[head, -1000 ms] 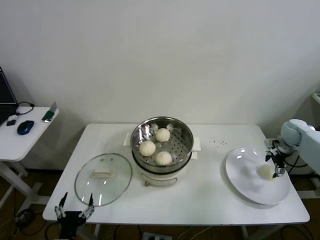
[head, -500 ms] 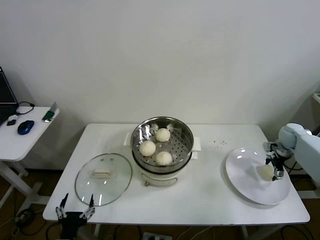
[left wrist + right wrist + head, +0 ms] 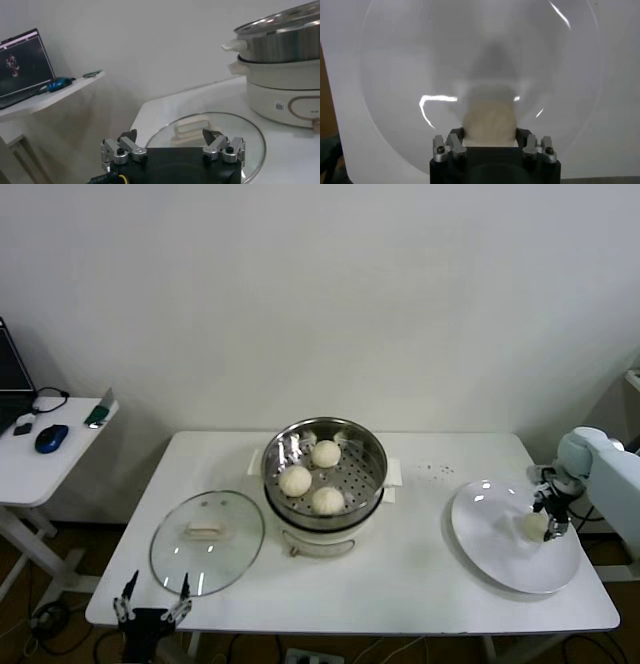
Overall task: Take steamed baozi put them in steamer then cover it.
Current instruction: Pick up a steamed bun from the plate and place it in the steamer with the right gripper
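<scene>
The steamer (image 3: pixel 352 480) stands mid-table with three steamed baozi (image 3: pixel 295 480) on its perforated tray. One more baozi (image 3: pixel 533 526) lies on the white plate (image 3: pixel 495 529) at the right. My right gripper (image 3: pixel 549 521) is down on it. In the right wrist view the right gripper (image 3: pixel 489 135) is closing on this baozi (image 3: pixel 489 120), a finger at each side. The cover (image 3: pixel 207 541), a glass lid with a cream handle, lies flat to the left of the steamer. My left gripper (image 3: pixel 152 606) hangs open above the table's front-left corner, facing the cover (image 3: pixel 240 127).
A white side table (image 3: pixel 40 469) at the far left carries a blue mouse (image 3: pixel 50 438) and a laptop (image 3: pixel 20 62). The steamer (image 3: pixel 280 45) rises beyond the cover in the left wrist view. Bare white tabletop (image 3: pixel 420 569) lies between steamer and plate.
My right gripper has begun to close its fingers on the baozi on the plate. The left arm, the cover and the steamer have not moved.
</scene>
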Available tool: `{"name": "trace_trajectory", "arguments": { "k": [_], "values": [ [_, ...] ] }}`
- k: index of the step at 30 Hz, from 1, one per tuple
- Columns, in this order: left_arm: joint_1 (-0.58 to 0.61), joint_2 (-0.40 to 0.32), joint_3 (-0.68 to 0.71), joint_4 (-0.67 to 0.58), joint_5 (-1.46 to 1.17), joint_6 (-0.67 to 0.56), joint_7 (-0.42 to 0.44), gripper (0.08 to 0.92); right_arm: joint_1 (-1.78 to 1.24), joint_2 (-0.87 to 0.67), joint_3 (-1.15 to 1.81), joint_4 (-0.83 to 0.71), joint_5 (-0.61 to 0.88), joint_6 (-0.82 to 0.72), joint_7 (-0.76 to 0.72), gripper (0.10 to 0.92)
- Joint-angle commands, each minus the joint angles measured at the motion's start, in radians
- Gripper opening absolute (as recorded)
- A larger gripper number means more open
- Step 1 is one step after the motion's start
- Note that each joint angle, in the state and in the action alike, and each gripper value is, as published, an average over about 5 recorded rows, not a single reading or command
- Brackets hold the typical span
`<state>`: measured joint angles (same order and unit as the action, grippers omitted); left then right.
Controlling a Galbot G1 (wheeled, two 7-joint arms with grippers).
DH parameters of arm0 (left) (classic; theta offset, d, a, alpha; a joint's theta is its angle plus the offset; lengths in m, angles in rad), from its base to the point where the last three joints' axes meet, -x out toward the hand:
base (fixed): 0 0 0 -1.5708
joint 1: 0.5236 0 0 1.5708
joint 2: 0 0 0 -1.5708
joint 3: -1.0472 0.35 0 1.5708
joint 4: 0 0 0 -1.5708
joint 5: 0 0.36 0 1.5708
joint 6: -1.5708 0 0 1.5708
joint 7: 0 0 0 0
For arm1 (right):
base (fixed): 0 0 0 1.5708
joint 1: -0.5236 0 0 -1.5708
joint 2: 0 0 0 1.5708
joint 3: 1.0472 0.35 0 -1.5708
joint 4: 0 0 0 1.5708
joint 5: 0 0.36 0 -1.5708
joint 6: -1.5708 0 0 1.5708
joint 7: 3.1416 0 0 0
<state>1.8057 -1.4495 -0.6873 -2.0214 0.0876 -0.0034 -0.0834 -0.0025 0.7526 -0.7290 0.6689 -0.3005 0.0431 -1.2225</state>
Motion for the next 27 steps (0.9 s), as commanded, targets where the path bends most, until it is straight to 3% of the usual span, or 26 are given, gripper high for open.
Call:
{"name": "trace_trajectory", "arguments": {
  "k": [1,9,18,27],
  "values": [
    [-0.002,0.001,0.002,-0.001,0.0,-0.001,0.002,0.823,0.042,-0.007,-0.042,0.014,0.058,-0.004,-0.011,0.671],
    [-0.026,-0.004,0.028,0.001,0.001,-0.007,0.02,0.823,0.382,0.018,-0.387,0.098,0.397,-0.117,-0.02,0.675],
    [-0.016,0.001,0.069,-0.021,0.005,-0.011,0.052,0.823,0.76,0.21,-0.744,0.15,0.823,-0.248,-0.012,0.676],
    [-0.033,0.019,0.095,-0.028,0.003,-0.012,0.056,0.823,0.848,0.39,-0.868,0.243,1.037,-0.336,0.061,0.671]
  ]
}}
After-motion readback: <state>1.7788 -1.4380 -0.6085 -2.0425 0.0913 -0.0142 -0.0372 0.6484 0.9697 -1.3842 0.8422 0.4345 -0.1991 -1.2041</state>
